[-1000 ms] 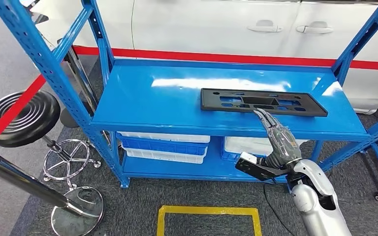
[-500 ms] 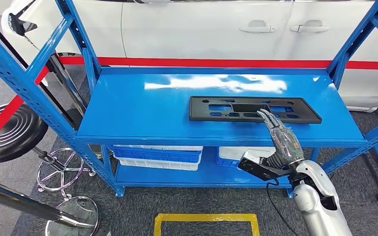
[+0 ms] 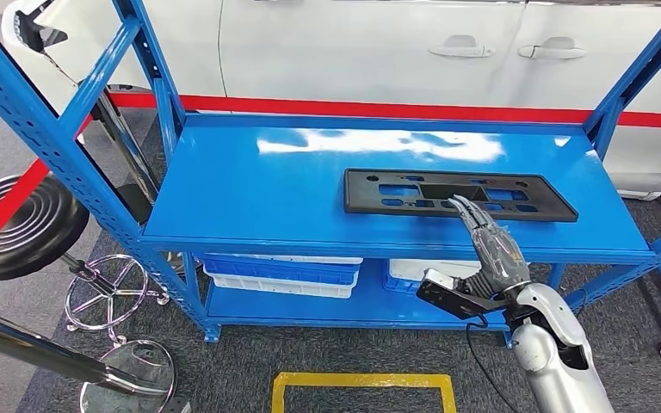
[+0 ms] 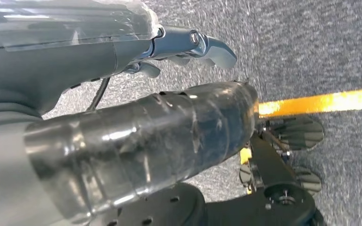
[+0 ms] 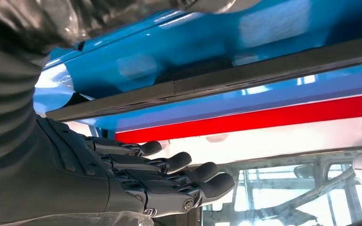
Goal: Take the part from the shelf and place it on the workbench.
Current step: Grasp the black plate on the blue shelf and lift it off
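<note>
The black part (image 3: pixel 458 194) lies flat on the top level of the blue shelf (image 3: pixel 267 185), lengthwise toward the right half and nearer the front edge than the back. The right hand (image 3: pixel 489 245) reaches up from below the front edge with its fingers (image 3: pixel 467 209) straight and close together, their tips over the part's near edge; it holds nothing. The left hand (image 4: pixel 136 136) hangs over grey carpet, and its fingers are open.
</note>
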`<state>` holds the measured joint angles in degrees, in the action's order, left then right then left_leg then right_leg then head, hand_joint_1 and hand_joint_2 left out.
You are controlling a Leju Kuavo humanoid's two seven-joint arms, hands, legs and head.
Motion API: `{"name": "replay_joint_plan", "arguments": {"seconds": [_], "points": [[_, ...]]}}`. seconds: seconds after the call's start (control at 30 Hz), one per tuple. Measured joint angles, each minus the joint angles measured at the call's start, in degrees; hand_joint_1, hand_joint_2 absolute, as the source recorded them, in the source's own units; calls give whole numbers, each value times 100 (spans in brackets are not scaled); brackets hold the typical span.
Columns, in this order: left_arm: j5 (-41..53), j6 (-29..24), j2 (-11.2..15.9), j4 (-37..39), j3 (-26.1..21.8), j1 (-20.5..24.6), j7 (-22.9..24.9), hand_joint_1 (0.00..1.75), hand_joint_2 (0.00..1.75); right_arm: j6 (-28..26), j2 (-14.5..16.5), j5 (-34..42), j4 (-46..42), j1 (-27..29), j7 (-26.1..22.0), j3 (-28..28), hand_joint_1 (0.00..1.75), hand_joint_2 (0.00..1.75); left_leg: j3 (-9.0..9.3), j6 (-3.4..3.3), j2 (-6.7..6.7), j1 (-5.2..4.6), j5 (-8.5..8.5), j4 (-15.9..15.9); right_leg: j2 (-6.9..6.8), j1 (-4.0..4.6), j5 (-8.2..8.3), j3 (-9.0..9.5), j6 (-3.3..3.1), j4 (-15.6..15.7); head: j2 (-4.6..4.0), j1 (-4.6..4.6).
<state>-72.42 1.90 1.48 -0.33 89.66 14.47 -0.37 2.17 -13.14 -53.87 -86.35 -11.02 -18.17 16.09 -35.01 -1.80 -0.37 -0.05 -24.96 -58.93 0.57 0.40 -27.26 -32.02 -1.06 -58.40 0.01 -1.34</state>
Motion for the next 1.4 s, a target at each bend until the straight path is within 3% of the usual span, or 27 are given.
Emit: {"name": "replay_joint_plan", "arguments": {"seconds": [0.2, 0.53, 0.83, 1.4], "points": [[39, 0, -1, 0, 0, 16, 0, 0, 0, -62, 2, -211, 26, 0, 16, 4, 0, 175, 1, -2, 0, 0, 1, -1, 0, -2, 6, -2, 36, 0, 0, -1], [57, 18, -6, 0, 0, 24, -19, 0, 0, -617, 37, -1079, 56, -64, 291, 269, 0, 175, 3, 1, 2, 17, 5, -1, 0, 0, 3, -8, 34, -15, 1, -1], [154, 35, -15, -4, 0, 87, 67, 0, 0, -537, 346, -1430, 294, -533, 656, 518, 0, 175, 4, 8, 2, 20, 10, 0, 1, 2, 0, -15, 30, -27, 0, -1], [213, -18, -71, -150, 0, 255, 258, 0, 0, -633, 743, -1635, 1329, -1042, 697, 728, 0, 175, 1, 7, -2, 20, 13, -1, -7, 5, -1, -15, 30, -29, 0, -1]]}}
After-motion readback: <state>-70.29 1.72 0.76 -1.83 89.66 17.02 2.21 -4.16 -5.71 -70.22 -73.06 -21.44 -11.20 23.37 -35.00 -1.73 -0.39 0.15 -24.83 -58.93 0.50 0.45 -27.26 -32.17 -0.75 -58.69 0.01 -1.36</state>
